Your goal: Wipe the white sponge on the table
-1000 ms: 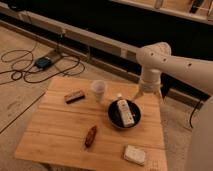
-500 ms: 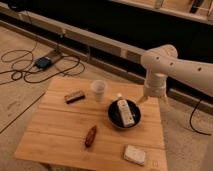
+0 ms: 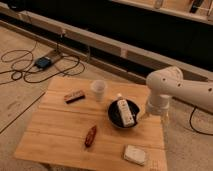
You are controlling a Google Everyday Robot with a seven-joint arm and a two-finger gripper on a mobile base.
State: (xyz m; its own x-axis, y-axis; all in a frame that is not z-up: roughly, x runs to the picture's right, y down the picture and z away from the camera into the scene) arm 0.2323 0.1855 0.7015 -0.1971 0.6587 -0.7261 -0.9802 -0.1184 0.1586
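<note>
Looks like a robotics lab or workshop: loose cables and a blue box on the bare floor at ten o'clock, long rails behind the surface, the pincer at its three o'clock edge.

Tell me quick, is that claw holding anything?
Gripper: empty; it hangs at the table edge beside the black bowl, apart from the white sponge.

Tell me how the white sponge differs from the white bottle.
The sponge lies directly on the table near a corner; the bottle lies inside the black bowl. The sponge is a short rounded block; the bottle is longer and capped. Both are whitish. The gripper hangs right of the bowl, off the sponge.
</note>
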